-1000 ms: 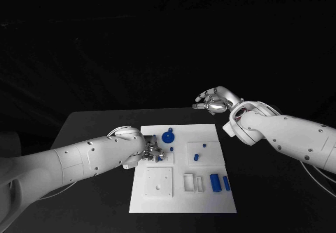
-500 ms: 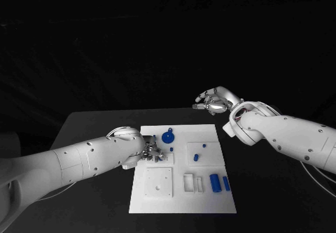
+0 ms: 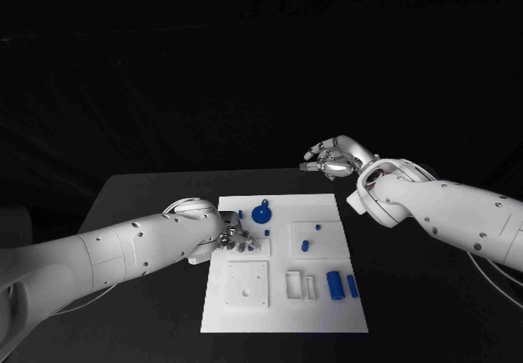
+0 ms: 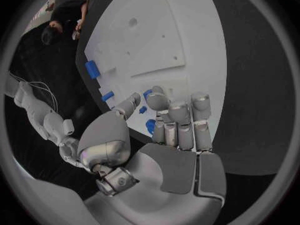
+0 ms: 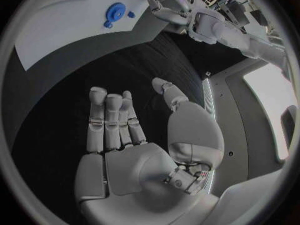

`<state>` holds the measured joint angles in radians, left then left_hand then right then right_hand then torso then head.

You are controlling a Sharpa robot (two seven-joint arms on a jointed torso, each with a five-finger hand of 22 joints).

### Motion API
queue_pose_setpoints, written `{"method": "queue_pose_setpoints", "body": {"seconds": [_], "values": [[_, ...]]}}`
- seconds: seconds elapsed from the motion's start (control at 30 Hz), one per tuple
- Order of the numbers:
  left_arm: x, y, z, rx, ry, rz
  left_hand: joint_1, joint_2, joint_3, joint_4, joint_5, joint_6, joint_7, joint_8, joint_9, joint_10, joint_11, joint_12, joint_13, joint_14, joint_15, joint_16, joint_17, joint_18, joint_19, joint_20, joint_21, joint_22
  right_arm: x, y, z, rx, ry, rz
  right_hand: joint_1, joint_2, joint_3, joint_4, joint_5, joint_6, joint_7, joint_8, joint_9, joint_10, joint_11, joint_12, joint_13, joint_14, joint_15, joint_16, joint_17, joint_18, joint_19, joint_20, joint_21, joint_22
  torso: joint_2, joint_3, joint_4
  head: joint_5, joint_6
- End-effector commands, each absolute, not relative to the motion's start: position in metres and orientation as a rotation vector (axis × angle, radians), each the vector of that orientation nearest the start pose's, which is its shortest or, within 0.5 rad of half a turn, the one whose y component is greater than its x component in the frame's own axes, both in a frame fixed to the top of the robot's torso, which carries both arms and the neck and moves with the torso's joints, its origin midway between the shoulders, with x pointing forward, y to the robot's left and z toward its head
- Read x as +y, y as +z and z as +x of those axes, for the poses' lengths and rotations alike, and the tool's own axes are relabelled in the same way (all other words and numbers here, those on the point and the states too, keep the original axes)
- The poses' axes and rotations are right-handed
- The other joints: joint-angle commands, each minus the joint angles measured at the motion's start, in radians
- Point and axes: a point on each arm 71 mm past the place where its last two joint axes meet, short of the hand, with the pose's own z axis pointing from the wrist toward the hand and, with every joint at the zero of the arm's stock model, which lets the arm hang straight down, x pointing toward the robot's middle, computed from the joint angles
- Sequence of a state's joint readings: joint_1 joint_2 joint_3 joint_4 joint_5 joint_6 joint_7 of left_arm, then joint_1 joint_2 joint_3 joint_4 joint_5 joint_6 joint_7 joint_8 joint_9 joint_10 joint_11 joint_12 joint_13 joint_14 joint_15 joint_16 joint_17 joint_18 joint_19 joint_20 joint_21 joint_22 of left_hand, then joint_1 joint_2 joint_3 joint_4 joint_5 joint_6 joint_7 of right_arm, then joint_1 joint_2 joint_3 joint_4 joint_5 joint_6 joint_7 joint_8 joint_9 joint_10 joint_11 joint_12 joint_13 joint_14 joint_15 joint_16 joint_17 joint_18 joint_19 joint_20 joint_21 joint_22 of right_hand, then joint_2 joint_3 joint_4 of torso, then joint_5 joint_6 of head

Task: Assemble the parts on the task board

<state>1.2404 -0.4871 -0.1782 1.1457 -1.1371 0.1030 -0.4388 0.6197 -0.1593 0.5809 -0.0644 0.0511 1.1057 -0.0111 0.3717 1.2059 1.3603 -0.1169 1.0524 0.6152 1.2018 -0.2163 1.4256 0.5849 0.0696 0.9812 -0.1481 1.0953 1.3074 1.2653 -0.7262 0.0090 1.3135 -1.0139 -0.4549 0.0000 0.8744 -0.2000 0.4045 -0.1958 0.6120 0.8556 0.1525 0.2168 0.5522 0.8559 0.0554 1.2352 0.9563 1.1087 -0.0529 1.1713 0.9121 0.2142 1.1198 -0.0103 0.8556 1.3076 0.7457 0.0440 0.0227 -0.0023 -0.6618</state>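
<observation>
My arms: smooth white shells with small dark screws | my left hand point(image 4: 159, 135): silver segmented fingers, rounded pale tips, grey palm plate | my right hand point(image 5: 134, 150): same silver build, bulbous thumb base with exposed metal joint | thin pale cables trail near my left arm.

Small blue parts point(image 4: 150, 125) crowd the left hand's fingers point(image 4: 178, 116) on the task board point(image 3: 327, 314). Bare desk point(image 5: 56, 100) lies beneath the right hand's fingers point(image 5: 112, 117).

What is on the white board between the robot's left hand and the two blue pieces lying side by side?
In the head view, a white square block and white slotted holders lie between the left hand and the two blue pieces on the task board.
</observation>
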Motion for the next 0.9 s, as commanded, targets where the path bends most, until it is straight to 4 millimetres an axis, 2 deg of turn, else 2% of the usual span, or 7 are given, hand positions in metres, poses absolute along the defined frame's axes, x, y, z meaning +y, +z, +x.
{"method": "queue_pose_setpoints", "body": {"seconds": [0.03,0.23,0.4,0.47,0.57,0.6,0.9], "values": [[0.143,-0.262,0.525,2.277,-0.351,-0.053,-0.009,-0.002,-0.006,0.001,-0.003,0.002,0.002,-0.006,0.002,-0.005,-0.003,-0.003,0.001,-0.001,-0.005,0.002,0.001,0.012,-0.009,-0.126,-0.004,0.01,-0.211,-0.141,0.542,1.501,0.827,0.294,-0.004,0.001,-0.001,0.005,0.004,-0.002,0.012,0.002,-0.001,-0.005,-0.002,0.003,-0.001,-0.005,-0.001,0.005,-0.001,0.048,0.002,-0.003,-0.005,0.014,0.0,0.0001,-0.0004,0.0,0.001],[0.146,-0.258,0.522,2.292,-0.422,-0.142,-0.001,-0.013,-0.01,-0.001,-0.002,-0.005,0.003,-0.013,0.002,-0.007,-0.002,-0.005,0.001,-0.002,-0.006,0.0,0.001,0.015,-0.009,-0.128,-0.006,0.009,-0.213,-0.141,0.542,1.497,0.825,0.297,-0.004,0.0,-0.001,0.006,0.004,-0.002,0.012,0.002,-0.001,-0.006,-0.002,0.003,-0.001,-0.005,-0.001,0.005,-0.001,0.048,0.002,-0.003,-0.005,0.014,-0.001,0.0003,0.0004,-0.002,0.004],[0.148,-0.244,0.522,2.293,-0.5,-0.219,0.023,-0.012,-0.012,-0.006,-0.002,-0.06,0.022,-0.06,-0.018,-0.034,0.016,-0.02,-0.003,-0.025,0.01,-0.022,-0.009,0.013,-0.024,-0.122,-0.015,0.006,-0.216,-0.141,0.543,1.492,0.819,0.302,-0.006,0.0,-0.002,0.007,0.004,-0.003,0.012,0.002,-0.002,-0.006,-0.002,0.004,-0.002,-0.006,-0.001,0.005,-0.001,0.048,0.002,-0.003,-0.006,0.015,-0.001,0.0004,0.0003,-0.004,0.011],[0.15,-0.238,0.524,2.296,-0.524,-0.243,0.032,-0.002,-0.015,-0.01,-0.002,-0.075,0.03,-0.079,-0.03,-0.045,0.024,-0.028,-0.005,-0.032,0.018,-0.031,-0.015,0.011,-0.033,-0.12,-0.019,0.005,-0.217,-0.141,0.543,1.491,0.817,0.304,-0.006,-0.001,-0.002,0.007,0.005,-0.003,0.012,0.002,-0.002,-0.006,-0.002,0.004,-0.002,-0.006,-0.001,0.005,-0.002,0.048,0.002,-0.003,-0.006,0.015,-0.001,0.0,0.0004,-0.005,0.013],[0.159,-0.227,0.533,2.269,-0.533,-0.27,0.087,0.074,0.0,-0.043,0.01,-0.09,0.038,-0.1,-0.047,-0.049,0.032,-0.033,-0.008,-0.033,0.025,-0.038,-0.021,0.01,-0.036,-0.119,-0.019,0.007,-0.217,-0.141,0.544,1.489,0.817,0.305,-0.006,-0.001,-0.002,0.007,0.005,-0.004,0.012,0.001,-0.002,-0.006,-0.001,0.004,-0.002,-0.006,-0.001,0.005,-0.002,0.048,0.002,-0.003,-0.006,0.015,-0.001,0.0002,0.0005,-0.005,0.018],[0.162,-0.224,0.535,2.255,-0.531,-0.278,0.093,0.082,-0.004,-0.051,0.019,-0.094,0.042,-0.106,-0.053,-0.054,0.034,-0.037,-0.01,-0.036,0.029,-0.043,-0.024,0.008,-0.04,-0.117,-0.02,0.007,-0.217,-0.141,0.544,1.489,0.816,0.306,-0.006,-0.001,-0.002,0.008,0.005,-0.004,0.012,0.001,-0.002,-0.006,-0.001,0.004,-0.002,-0.006,-0.001,0.005,-0.002,0.048,0.002,-0.003,-0.006,0.015,-0.001,0.0002,0.0005,-0.005,0.018],[0.178,-0.209,0.56,2.144,-0.447,-0.249,0.114,0.098,-0.029,-0.082,0.036,-0.109,0.058,-0.147,-0.102,-0.073,0.051,-0.066,-0.025,-0.048,0.046,-0.072,-0.051,-0.002,-0.056,-0.108,-0.038,0.001,-0.219,-0.142,0.546,1.49,0.809,0.311,-0.005,0.0,-0.001,0.008,0.006,-0.005,0.013,0.001,-0.002,-0.006,-0.001,0.004,-0.003,-0.006,-0.001,0.005,-0.002,0.048,0.002,-0.003,-0.006,0.015,0.0,-0.0008,-0.0007,-0.008,0.029]]}}
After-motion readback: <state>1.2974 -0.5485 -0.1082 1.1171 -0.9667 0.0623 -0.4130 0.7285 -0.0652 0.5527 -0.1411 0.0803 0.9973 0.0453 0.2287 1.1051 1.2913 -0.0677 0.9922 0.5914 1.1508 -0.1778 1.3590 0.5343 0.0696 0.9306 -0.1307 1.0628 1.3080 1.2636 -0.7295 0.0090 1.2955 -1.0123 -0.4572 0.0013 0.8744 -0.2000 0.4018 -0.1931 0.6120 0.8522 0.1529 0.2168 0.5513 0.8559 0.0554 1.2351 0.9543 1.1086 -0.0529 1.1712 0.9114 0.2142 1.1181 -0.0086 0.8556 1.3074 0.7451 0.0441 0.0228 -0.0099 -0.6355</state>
